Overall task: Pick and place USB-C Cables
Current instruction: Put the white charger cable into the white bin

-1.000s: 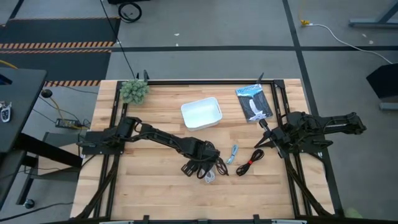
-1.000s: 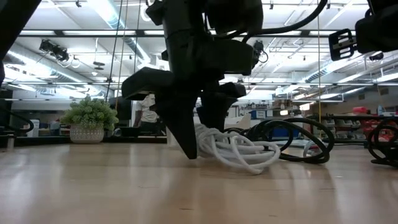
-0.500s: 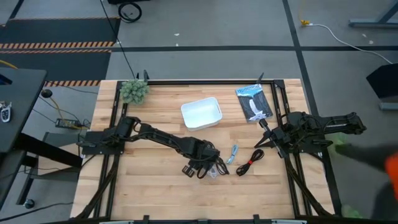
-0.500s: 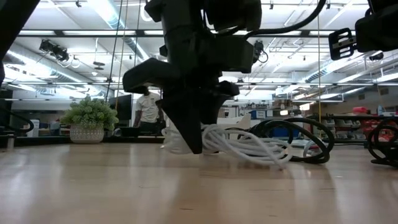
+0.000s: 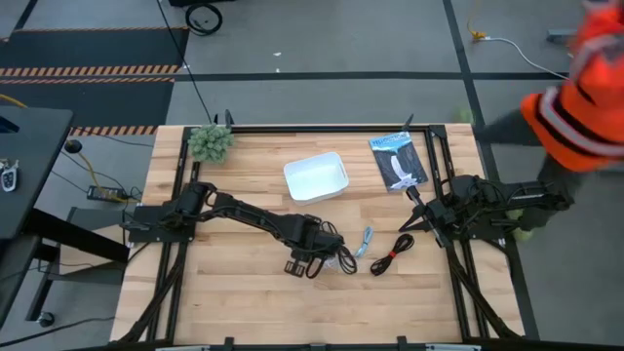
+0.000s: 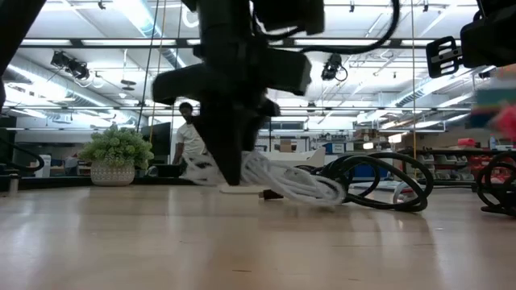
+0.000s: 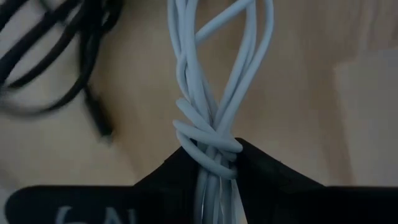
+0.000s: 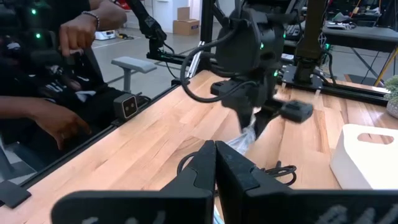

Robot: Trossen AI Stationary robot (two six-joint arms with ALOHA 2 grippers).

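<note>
My left gripper stands at the table's middle, shut on the white coiled cable, which also shows in the low view. A black coiled cable lies on the wood right beside it. The short light blue-grey cable and the black cable with the red tie lie flat farther right. My right gripper is shut and waits above the table's right side, touching nothing. My left gripper pinches the white cable at the wound-around waist of its coil, between the two fingers. The fingers come from above, pointing down. The pinched end is raised; the rest of the coil slopes down toward the wood beside the black cable.
A white tray sits toward the far edge, with a flat dark packet with white print to its right and a small potted plant at the far left corner. A person in orange is near the far right corner; seated people show beyond the table.
My left gripper has shut on the white cable and risen a little, shifting slightly toward the far left. The cable's pinched end has come up off the wood and the coil has been drawn out behind it. A person in orange has come in at the far right.
</note>
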